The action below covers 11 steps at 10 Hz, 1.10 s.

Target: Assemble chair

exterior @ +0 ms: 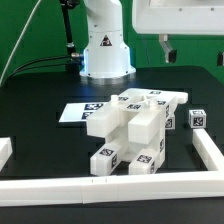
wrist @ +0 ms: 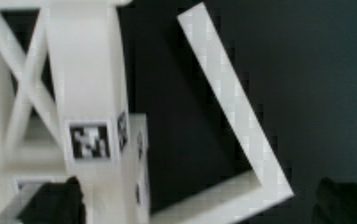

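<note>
Chair [exterior: 132,128] mostly joined on bench [exterior: 40,90] — one cube [exterior: 197,118] lies loose near it, left to fit, I judge. Arm [exterior: 178,20] hangs high — jaws spread, empty.

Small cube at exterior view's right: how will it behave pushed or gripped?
The small cube likely slides, not rolls: flat faces, resting flat on the table. Looks solid and blocky, so probably stiff in a grasp. Matte surface suggests fair grip; weight unclear.
</note>
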Available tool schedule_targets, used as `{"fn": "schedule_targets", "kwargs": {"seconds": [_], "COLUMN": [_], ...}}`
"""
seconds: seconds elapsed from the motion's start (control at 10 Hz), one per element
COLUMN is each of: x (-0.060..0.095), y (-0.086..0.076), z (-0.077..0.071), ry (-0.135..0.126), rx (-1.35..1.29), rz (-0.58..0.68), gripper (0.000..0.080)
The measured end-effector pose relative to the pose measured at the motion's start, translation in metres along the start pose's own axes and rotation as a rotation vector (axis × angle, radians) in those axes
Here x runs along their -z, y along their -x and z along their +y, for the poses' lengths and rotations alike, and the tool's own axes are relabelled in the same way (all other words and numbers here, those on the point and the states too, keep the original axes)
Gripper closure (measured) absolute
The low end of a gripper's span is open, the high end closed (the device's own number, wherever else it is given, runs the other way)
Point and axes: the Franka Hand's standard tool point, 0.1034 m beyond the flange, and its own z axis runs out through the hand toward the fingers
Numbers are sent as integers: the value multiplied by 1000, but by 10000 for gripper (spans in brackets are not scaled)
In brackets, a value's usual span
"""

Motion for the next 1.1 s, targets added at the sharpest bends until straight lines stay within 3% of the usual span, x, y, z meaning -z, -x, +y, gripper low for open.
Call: {"fn": "schedule_targets", "kwargs": {"seconds": [0.1,0.2,0.3,0.4,0.8,1.1], "x": [-14,-30,-33,-30,-34,-69], "y": [21,44,51,45,49,101], "z": [7,10,8,8,9,15], "ry": [-11,-2,4,-2,1,3], "rx": [-3,-14,-6,-6,-12,-34], "rz": [6,0,-8,-1,-4,2], "gripper": [151,151,151,151,151,151]}}
